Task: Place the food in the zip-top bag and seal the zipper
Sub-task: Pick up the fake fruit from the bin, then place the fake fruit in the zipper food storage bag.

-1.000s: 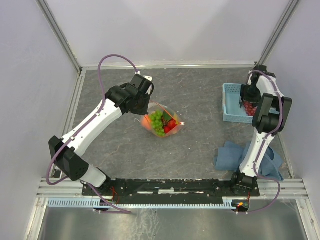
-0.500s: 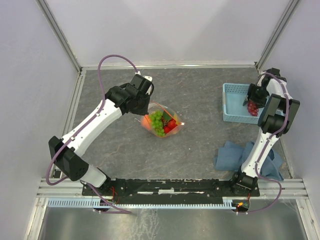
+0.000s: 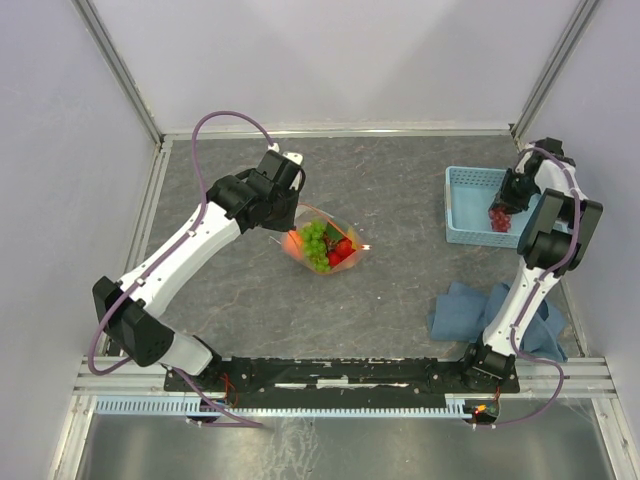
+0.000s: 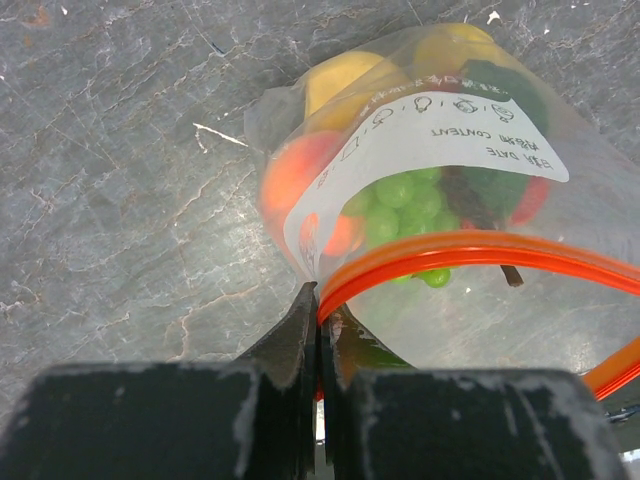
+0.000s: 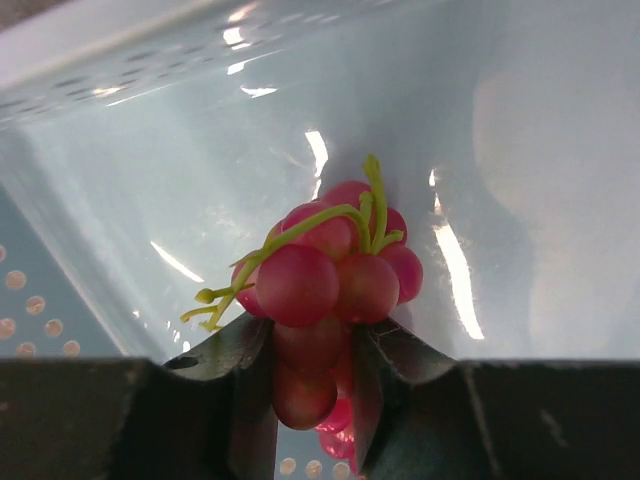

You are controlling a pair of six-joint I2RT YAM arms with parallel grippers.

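The clear zip-top bag (image 3: 322, 243) sits mid-table with green grapes (image 4: 400, 200), an orange-red peach (image 4: 295, 170), yellow fruit (image 4: 340, 75) and red strawberries (image 3: 343, 247) inside. Its white label (image 4: 440, 140) faces the left wrist camera. The red-orange zipper (image 4: 480, 247) curves open along the mouth. My left gripper (image 4: 318, 295) is shut on the bag's mouth edge at the zipper's end; it also shows in the top view (image 3: 290, 212). My right gripper (image 5: 312, 340) is shut on a bunch of red-purple grapes (image 5: 330, 270), held over the right side of the basket (image 3: 498, 218).
A light-blue mesh basket (image 3: 462, 205) stands at the right rear; its wall (image 5: 150, 150) fills the right wrist view. A crumpled blue cloth (image 3: 470, 310) lies near the right arm's base. Metal frame posts and grey walls bound the table.
The right wrist has turned a little over the basket, and its jaws have closed on the grape bunch. The left arm and the bag have barely moved.
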